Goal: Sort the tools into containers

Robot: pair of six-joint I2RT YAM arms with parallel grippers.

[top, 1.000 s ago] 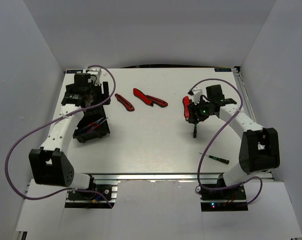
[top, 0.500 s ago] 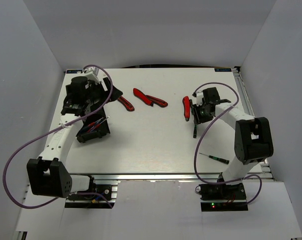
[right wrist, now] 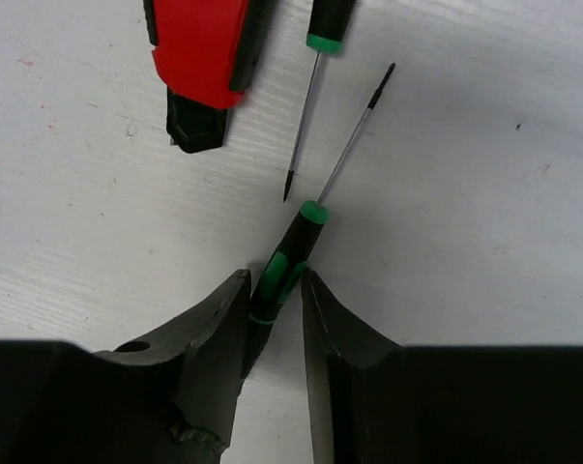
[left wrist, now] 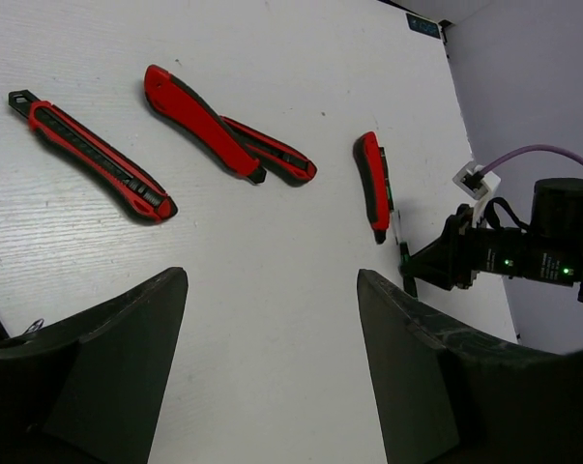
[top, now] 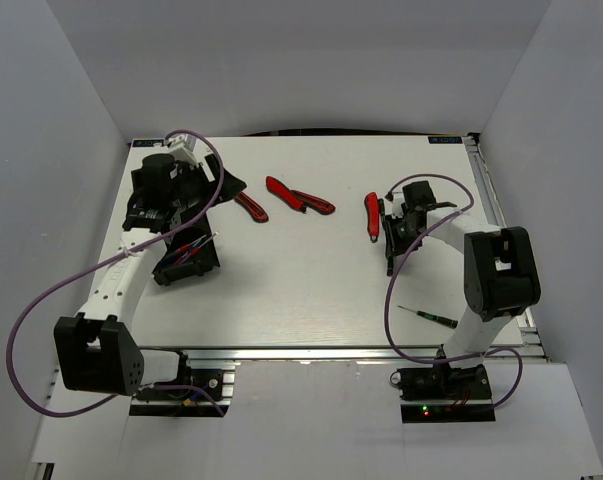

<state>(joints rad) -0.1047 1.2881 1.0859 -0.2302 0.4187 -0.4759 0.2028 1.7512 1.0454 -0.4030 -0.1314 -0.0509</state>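
My right gripper (right wrist: 274,280) is down at the table with its fingers closed on the handle of a black-green screwdriver (right wrist: 286,261), which lies flat with its shaft pointing away. A second black-green screwdriver (right wrist: 320,34) and a red-and-black cutter (right wrist: 199,48) lie just beyond it. My left gripper (left wrist: 272,290) hangs open and empty above the table, near red-and-black cutters (left wrist: 228,140). A black container (top: 186,258) at the left holds several thin screwdrivers.
Another small screwdriver (top: 428,317) lies near the front right, beside the right arm's base. The left arm's purple cable (top: 41,300) loops out over the left side. White walls enclose the table on three sides.
The right gripper has lowered onto the screwdriver and its fingers have closed in on the handle. The left arm swung toward the middle early on, then held still, open.
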